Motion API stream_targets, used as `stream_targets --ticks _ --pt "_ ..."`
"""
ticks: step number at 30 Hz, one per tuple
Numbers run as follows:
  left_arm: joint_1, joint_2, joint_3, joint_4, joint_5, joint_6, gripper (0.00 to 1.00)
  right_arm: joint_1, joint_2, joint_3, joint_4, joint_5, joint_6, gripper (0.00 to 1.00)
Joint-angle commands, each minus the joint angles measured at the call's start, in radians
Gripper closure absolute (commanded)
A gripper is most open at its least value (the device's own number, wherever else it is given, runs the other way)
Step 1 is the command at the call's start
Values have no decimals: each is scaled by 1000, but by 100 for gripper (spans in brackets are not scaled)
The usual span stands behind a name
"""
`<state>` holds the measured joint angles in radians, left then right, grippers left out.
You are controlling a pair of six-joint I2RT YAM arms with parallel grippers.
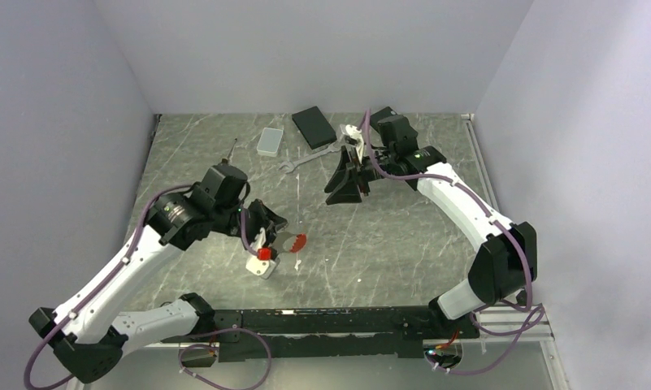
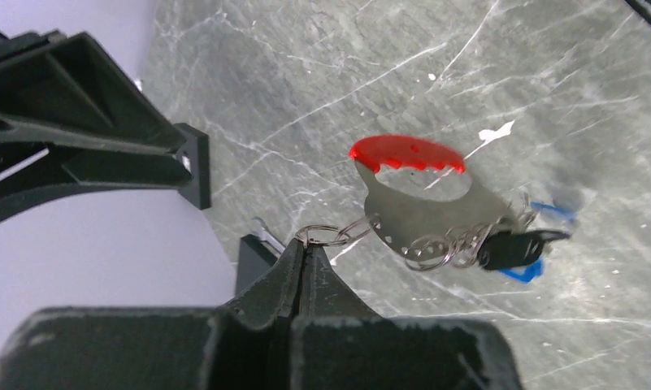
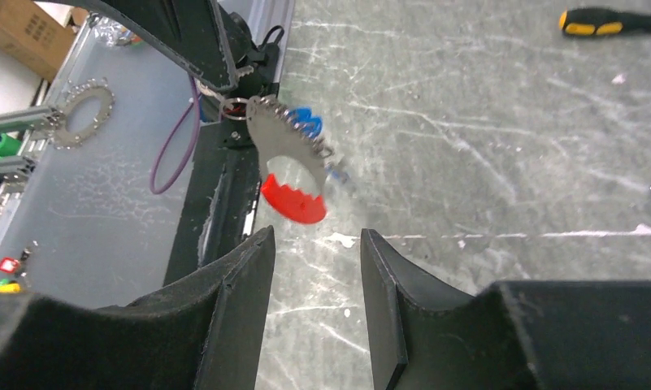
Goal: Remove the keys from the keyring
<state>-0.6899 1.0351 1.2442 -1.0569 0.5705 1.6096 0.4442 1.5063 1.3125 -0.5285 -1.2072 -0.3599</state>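
Keyring pinched in closed left gripper tips.

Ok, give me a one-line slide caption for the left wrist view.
Left gripper shut on the red-edged keyring, keys bunched at its far end.

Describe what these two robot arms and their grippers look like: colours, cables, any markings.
The left arm and right arm have glossy white link shells between chunky black joint housings, with thin purple cables looping alongside. Each ends in matte black, wedge-shaped fingers: left gripper, right gripper. The left one carries a round red knob on a white block. No readable markings show.
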Motion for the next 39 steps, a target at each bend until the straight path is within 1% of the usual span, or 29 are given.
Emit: stream_targets --ticks 1,3,12,14,19,25,31,39 --pt "-8 -76 -58 126 33 234 100 20 21 63 47 -69 -103 54" --pt "-7 -93 -80 151 39 276 100 42 33 61 53 -87 -117 54" --pt "-9 -143 -154 239 77 395 100 143 64 25 128 -121 -72 58" --pt "-8 -148 -161 247 86 422 100 154 73 24 153 -145 -46 59" --pt "-8 -167 -183 273 105 484 100 184 87 34 157 -145 -57 61" --pt "-8 -189 -201 264 131 566 100 203 102 18 222 -140 -20 65" --pt "-9 -204 -215 251 151 640 100 210 106 2 264 -149 3 65" --pt "-9 -208 -231 306 173 675 100 250 109 -22 290 -162 8 67"
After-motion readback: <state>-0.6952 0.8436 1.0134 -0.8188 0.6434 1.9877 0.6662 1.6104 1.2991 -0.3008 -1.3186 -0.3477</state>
